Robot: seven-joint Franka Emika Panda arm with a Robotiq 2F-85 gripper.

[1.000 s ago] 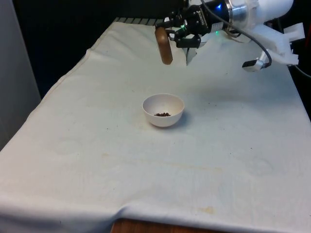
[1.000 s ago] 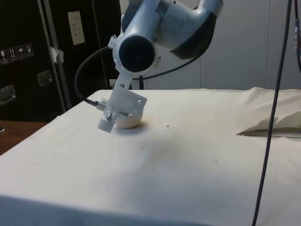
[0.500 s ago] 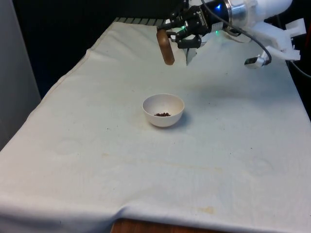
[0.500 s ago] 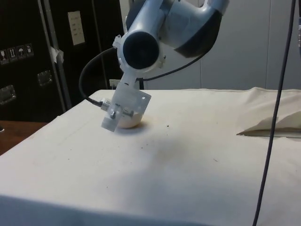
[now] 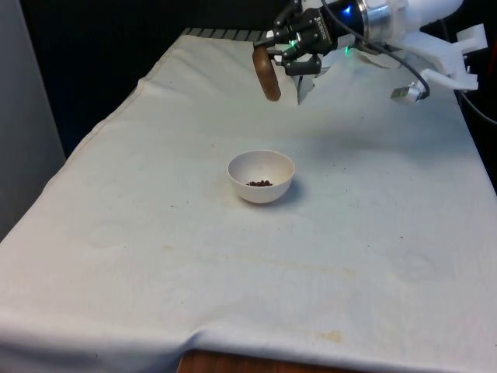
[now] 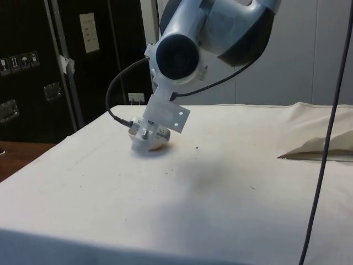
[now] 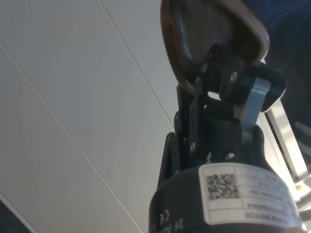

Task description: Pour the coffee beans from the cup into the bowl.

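The brown cup [image 5: 267, 75] hangs in the air over the far part of the table [image 5: 155, 256], held by the black gripper [image 5: 284, 56], whose fingers are closed on its rim. In the front view the cup's long axis runs nearly up and down with a slight lean, its upper end towards the front view's left and its lower end a little to the front view's right. It is turned on its side relative to the arm, and whether its mouth faces the camera or away cannot be told there. In the wrist view the cup [image 7: 214, 41] sits just beyond the fingertips, its dark hollow inside facing the camera, with one finger [image 7: 221, 73] pressed against the rim. The cup lies to the front view's left of the gripper, which reaches in sideways from the front view's right. The white bowl [image 5: 261, 176] stands on the cloth near the table's middle, well below and nearer than the cup, with a small heap of dark coffee beans [image 5: 259, 183] in its bottom. In the side view the bowl [image 6: 157, 147] is mostly hidden behind the arm's hardware.
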